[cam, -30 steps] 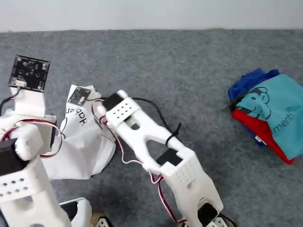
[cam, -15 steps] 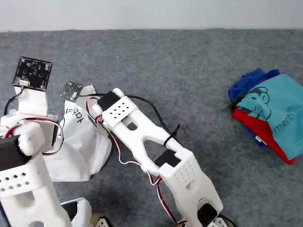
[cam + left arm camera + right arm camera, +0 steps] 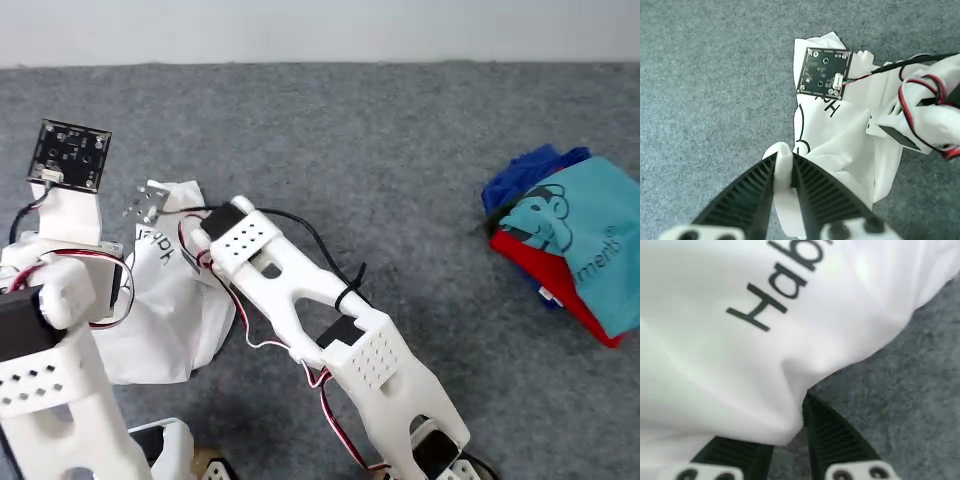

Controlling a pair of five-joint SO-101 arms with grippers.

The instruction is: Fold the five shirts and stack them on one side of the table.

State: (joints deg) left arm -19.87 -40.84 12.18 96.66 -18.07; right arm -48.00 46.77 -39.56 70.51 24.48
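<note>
Grey carpeted table (image 3: 400,150), crumpled white shirt (image 3: 170,310)

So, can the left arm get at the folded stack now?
Probably not: the left gripper is shut on the white shirt, and the stack lies across the table, past the right arm.

A white shirt (image 3: 165,320) with black lettering is lying crumpled at the left of the high view, its cloth bunching in loose folds rather than lying flat. Well apart at the right, a teal shirt (image 3: 590,235) is sitting folded on a red shirt (image 3: 540,268) and a blue shirt (image 3: 520,178), making one uneven stack.
</note>
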